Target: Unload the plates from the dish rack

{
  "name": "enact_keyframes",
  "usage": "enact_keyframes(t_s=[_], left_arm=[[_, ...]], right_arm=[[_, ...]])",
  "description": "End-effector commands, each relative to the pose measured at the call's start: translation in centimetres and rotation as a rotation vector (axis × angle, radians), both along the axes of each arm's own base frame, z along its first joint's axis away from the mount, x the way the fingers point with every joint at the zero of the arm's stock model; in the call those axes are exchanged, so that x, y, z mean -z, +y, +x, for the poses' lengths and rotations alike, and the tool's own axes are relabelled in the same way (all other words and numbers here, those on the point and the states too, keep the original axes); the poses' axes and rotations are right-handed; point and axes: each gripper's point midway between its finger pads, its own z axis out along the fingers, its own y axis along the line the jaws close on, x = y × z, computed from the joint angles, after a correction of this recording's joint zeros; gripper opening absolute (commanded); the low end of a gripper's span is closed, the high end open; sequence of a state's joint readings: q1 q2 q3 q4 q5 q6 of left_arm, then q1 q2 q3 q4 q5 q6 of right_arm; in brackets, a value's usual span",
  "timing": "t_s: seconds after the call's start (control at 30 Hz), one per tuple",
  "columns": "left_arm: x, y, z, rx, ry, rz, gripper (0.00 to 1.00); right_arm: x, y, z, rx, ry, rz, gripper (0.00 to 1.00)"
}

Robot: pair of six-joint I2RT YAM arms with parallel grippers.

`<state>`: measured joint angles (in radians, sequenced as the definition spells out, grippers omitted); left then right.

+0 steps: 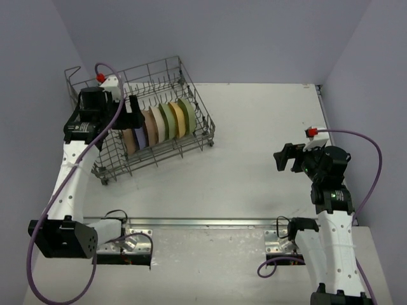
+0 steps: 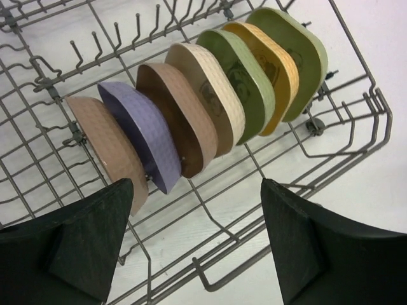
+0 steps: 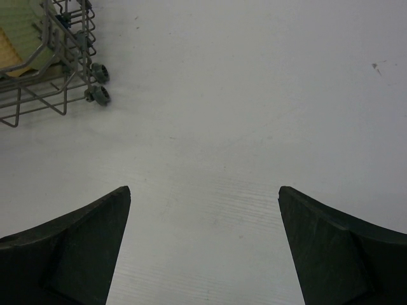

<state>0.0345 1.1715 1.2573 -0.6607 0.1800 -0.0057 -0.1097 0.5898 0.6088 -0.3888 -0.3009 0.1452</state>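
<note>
The grey wire dish rack (image 1: 205, 122) stands at the far left of the table. Seven plates stand on edge in a row inside it: tan (image 2: 108, 143), lavender (image 2: 143, 133), brown (image 2: 181, 117), cream (image 2: 213, 95), green (image 2: 238, 76), yellow (image 2: 270, 63), olive (image 2: 296, 54). My left gripper (image 1: 131, 113) hovers over the rack at the tan end of the row, open and empty (image 2: 197, 187). My right gripper (image 1: 284, 157) is open and empty (image 3: 203, 190) above bare table at the right, well apart from the rack.
The rack's near right corner with two small wheels (image 3: 98, 82) shows at the top left of the right wrist view. White table surface (image 1: 254, 140) lies between the rack and the right arm. Grey walls close in the back and sides.
</note>
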Motion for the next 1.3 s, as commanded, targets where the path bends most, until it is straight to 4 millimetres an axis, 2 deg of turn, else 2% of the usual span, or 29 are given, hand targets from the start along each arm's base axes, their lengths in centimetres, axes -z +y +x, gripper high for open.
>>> enact_keyframes(t_s=[0.0, 0.07, 0.13, 0.27, 0.47, 0.8, 1.0, 1.27], left_arm=[[-0.5, 1.8, 1.6, -0.105, 0.038, -0.201, 0.74], [0.7, 3.2, 1.7, -0.154, 0.101, -0.313, 0.70], [2.1, 4.5, 1.8, -0.196, 0.146, -0.397, 0.70], [3.2, 5.4, 2.0, -0.231, 0.158, -0.433, 0.70], [4.0, 5.6, 2.7, -0.243, 0.147, -0.448, 0.69], [7.1, 6.3, 3.9, -0.291, 0.205, -0.504, 0.66], [7.9, 5.9, 4.4, -0.270, 0.211, -0.541, 0.62], [9.4, 5.5, 4.6, -0.249, 0.235, -0.640, 0.48]], right_arm=[[-2.9, 0.4, 0.7, -0.016, -0.078, 0.018, 0.99], [-2.9, 0.4, 0.7, -0.020, -0.078, 0.019, 0.99], [-2.9, 0.4, 0.7, -0.018, -0.078, 0.017, 0.99], [-2.9, 0.4, 0.7, -0.019, -0.078, 0.016, 0.99], [-2.5, 0.5, 0.9, -0.019, -0.064, 0.030, 0.99], [-2.6, 0.3, 1.0, -0.013, -0.061, 0.024, 0.99], [-2.3, 0.4, 1.1, -0.014, -0.051, 0.033, 0.99], [-2.4, 0.4, 1.1, -0.018, -0.049, 0.033, 0.99]])
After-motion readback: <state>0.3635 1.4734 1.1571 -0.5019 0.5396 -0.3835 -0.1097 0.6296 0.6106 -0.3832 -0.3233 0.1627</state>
